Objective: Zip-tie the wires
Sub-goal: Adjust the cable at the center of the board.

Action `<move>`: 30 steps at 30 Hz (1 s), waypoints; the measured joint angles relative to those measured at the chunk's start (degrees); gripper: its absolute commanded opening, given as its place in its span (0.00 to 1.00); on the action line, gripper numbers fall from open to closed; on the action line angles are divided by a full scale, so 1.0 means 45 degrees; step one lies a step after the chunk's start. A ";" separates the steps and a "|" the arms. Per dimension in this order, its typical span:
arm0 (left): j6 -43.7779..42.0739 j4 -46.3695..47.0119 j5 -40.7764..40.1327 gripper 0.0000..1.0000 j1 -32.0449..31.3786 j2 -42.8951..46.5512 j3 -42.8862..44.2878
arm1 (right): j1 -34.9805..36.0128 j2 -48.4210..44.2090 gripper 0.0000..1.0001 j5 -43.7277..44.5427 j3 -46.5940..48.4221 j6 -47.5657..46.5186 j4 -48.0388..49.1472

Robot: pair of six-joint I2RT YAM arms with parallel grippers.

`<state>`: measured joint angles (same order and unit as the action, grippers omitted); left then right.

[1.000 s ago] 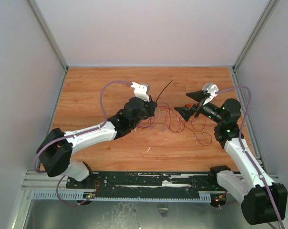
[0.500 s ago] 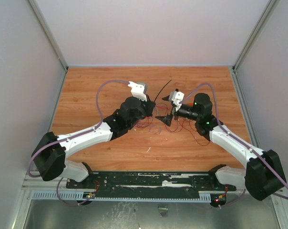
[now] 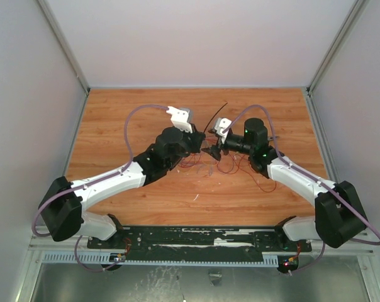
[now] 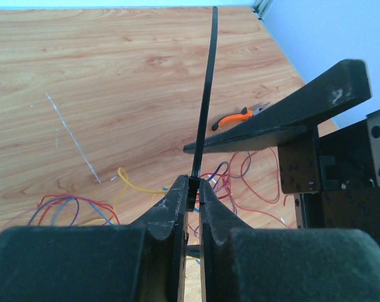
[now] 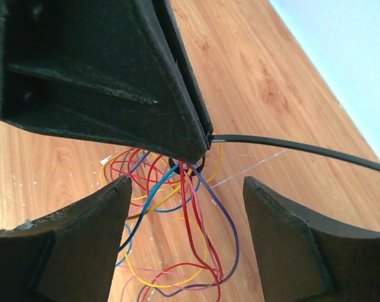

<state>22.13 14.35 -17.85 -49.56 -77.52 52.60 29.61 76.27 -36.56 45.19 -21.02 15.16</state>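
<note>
Sprawling across the middle of the wooden worktop [image 3: 114,113], the wires [image 5: 184,207] curl in thin, loose loops of red, yellow, blue and purple. The left gripper [image 4: 194,189] is clamped on the zip tie [image 4: 206,94], a stiff black strip slanting up toward the far edge. The right gripper [image 5: 187,182] faces it closely, its fingers spread apart above the loops. Bare wood lies open toward both far corners and the side edges. Orange-handled pliers [image 4: 237,117] lie beyond the tangle.
</note>
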 measured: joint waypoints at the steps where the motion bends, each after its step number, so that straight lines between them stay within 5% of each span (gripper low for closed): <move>1: 0.0000 -0.0005 0.0010 0.00 0.0000 0.0034 0.0000 | 0.0000 0.0029 0.55 0.0058 0.0034 -0.0005 -0.0083; 9: -0.0005 -0.0102 0.0083 0.00 0.0228 0.0238 0.0000 | 0.0000 0.0039 0.00 0.0447 0.0097 -0.0005 -0.0646; 30: -0.0005 -0.0374 0.0112 0.00 0.0831 0.1083 -0.0510 | -0.0005 -0.2030 0.00 0.3162 -0.0704 0.0389 -0.1447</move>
<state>22.11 12.67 -17.34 -45.82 -72.64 50.30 29.58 67.13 -22.33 42.02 -19.27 8.64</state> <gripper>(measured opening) 0.121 0.017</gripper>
